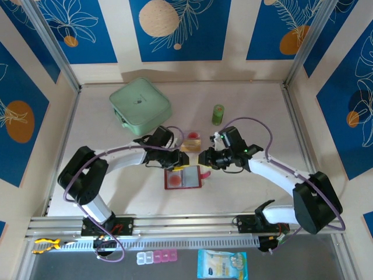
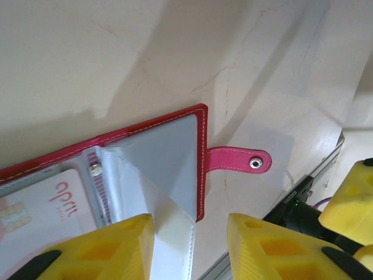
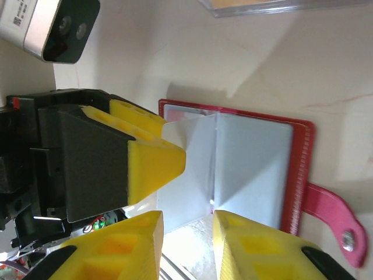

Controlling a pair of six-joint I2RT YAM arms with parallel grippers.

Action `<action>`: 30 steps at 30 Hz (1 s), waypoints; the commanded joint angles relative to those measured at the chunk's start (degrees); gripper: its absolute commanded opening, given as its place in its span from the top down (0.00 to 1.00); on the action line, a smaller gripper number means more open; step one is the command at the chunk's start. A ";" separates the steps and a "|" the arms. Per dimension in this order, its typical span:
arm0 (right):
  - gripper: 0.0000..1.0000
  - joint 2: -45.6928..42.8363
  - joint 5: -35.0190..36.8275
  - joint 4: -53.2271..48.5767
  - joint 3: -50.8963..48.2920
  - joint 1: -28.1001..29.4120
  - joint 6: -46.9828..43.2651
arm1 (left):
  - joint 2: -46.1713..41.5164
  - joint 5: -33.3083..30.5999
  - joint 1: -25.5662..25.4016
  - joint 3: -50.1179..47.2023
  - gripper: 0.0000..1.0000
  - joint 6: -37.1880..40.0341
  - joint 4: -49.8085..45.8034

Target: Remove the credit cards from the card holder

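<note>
Credit cards came to one that I could count for certain: a pale card (image 2: 41,204) with a gold chip and red lettering. It was tucked in a sleeve of the single card holder (image 2: 201,140), down to the left of the left tool (image 2: 189,233). The holder lay open and flat on the surface (image 2: 87,52), directly under both tools. Its cover was dark red and leather-like with pale stitching. One strap tab (image 2: 233,160) with one metal snap stuck out ahead and to the right of the left tool's tips.

Two arms worked there. The left arm (image 1: 119,161) and the right arm (image 1: 274,175) each bent at the elbow and reached inward, so their tools faced one another above the holder. The left tool's blocky yellow fingers stood parted, with one of the clear sleeves (image 3: 250,169) rising into the gap; I could not tell whether either finger touched it. The right tool (image 3: 187,224) had its jaws apart too, with the lower edge of a sleeve leaf between them.

Beyond the right tool sat one clear tray (image 3: 274,8) with red and tan faces in it, too small to count. Farther beyond both tools were one mint-green square case (image 1: 140,105) with rounded corners and one small green bottle (image 1: 218,114).
</note>
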 commanded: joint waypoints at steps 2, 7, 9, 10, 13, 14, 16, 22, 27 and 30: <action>0.70 -4.04 -0.27 -3.40 -1.91 -2.04 -1.45 | 2.87 0.95 -1.43 3.06 0.60 -0.68 -1.35; 0.69 -5.36 -1.07 -3.99 -2.46 -2.70 -1.45 | 4.93 0.95 -2.16 4.56 0.60 -0.70 -1.10; 0.69 -5.11 -1.66 -3.81 -2.49 -2.66 -1.26 | 5.32 0.98 -2.13 4.86 0.58 -0.59 -1.33; 0.69 -4.95 -1.85 -3.64 -2.55 -2.62 -1.12 | 5.33 0.85 -2.15 5.06 0.58 -0.43 -1.56; 0.71 -4.25 -2.68 -2.52 -2.73 -2.31 -0.65 | 4.75 0.03 -2.07 5.22 0.58 0.30 -2.73; 0.71 -3.86 -2.94 -2.00 -2.72 -2.11 -0.48 | 4.50 -0.37 -1.84 5.29 0.58 0.64 -3.21; 0.72 -2.80 -3.42 -1.46 -2.35 -1.54 -0.21 | 3.76 -0.87 -1.37 4.79 0.58 0.96 -3.80; 0.75 2.98 -4.24 -0.34 0.52 1.97 -0.13 | 0.47 -1.97 0.67 1.07 0.60 1.46 -4.28; 0.77 8.96 -2.67 -1.15 4.93 6.38 -0.48 | -2.74 -3.11 2.30 -2.85 0.65 1.97 -5.17; 0.77 12.19 -1.52 -1.71 7.56 8.62 -0.19 | -4.53 -3.46 3.22 -5.45 0.68 1.89 -4.98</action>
